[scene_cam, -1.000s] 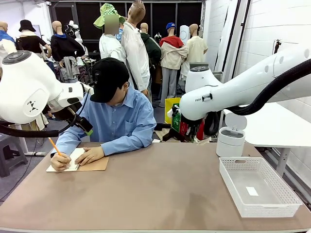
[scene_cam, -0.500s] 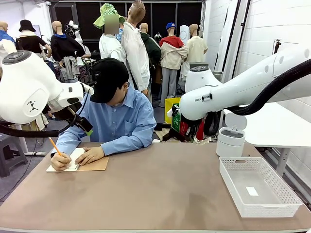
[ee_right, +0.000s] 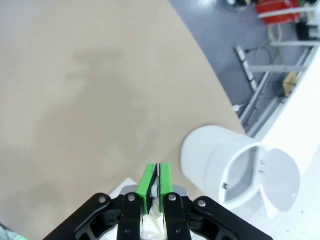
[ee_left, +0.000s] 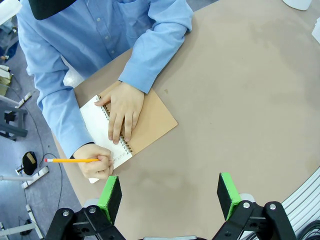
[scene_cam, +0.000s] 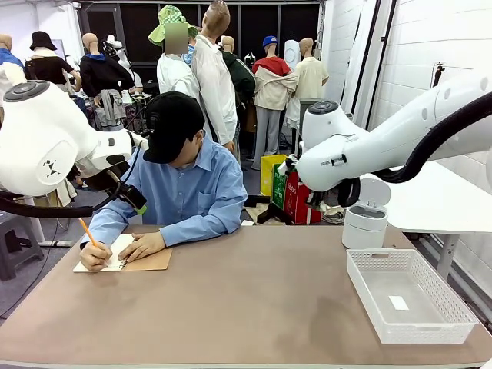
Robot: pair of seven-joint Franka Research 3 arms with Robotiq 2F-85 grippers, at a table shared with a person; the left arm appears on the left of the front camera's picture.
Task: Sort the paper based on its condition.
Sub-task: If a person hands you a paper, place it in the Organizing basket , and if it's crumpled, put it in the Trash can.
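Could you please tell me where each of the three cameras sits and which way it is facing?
Front view: between the arms on the robot's side, facing the person writing across the table; left arm and right arm show.
Left wrist view: above the table, looking down on the notebook; open left gripper at the bottom.
Right wrist view: looking down over the table edge at the white bin; shut right gripper pinching what looks like white paper.
Shared: front and left wrist views both show the notebook.

The table (scene_cam: 254, 307) looks matt, the basket (scene_cam: 419, 332) plastic, the notebook cover (ee_left: 157, 122) kraft paper.
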